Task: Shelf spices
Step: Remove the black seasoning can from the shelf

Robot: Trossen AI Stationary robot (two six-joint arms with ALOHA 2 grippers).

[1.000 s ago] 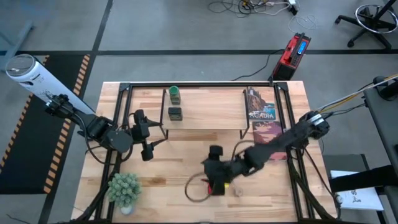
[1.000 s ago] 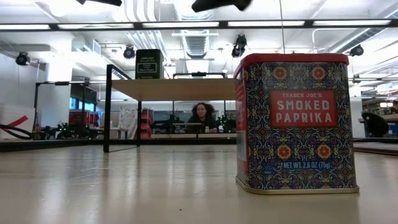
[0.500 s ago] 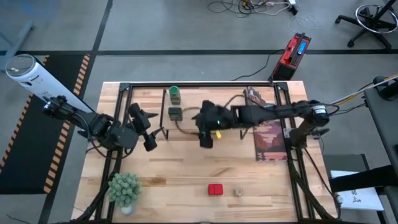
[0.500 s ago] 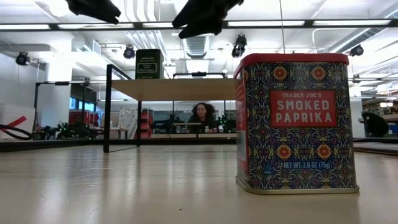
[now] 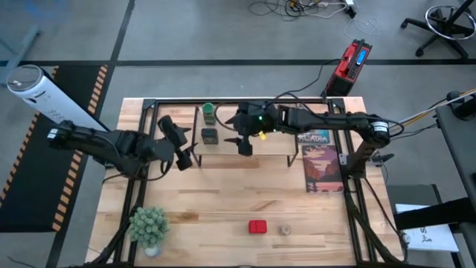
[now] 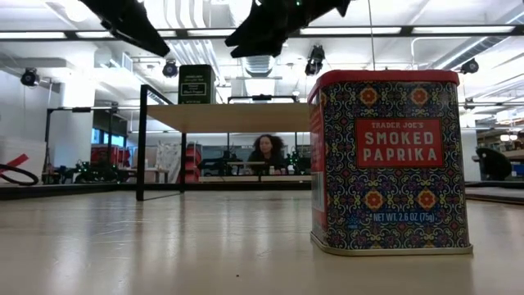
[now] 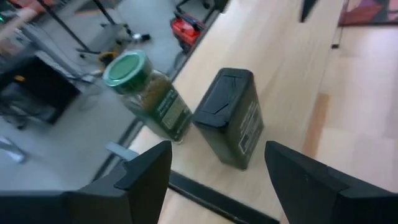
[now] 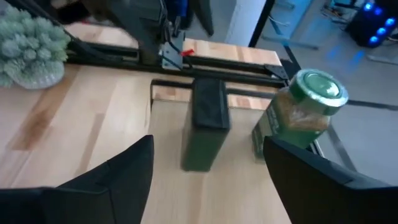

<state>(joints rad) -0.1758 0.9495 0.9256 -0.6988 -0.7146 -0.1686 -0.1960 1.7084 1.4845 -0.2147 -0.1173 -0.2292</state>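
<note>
The right gripper hovers above the light-wood shelf (image 5: 245,138) at the tabletop's (image 5: 208,216) far side and the left gripper (image 5: 181,155) just off its left end, with fingers spread wide, each empty and touching nothing. The green-capped jar (image 5: 209,113) and dark square tin (image 5: 210,135) stand on the shelf, just beside each other. The red square tin (image 5: 257,226) and round tan-brown jar (image 5: 285,230) sit near the tabletop's front edge.

Pale wood shelf (image 5: 245,126); glossy patterned metal paprika tin (image 6: 390,160).
</note>
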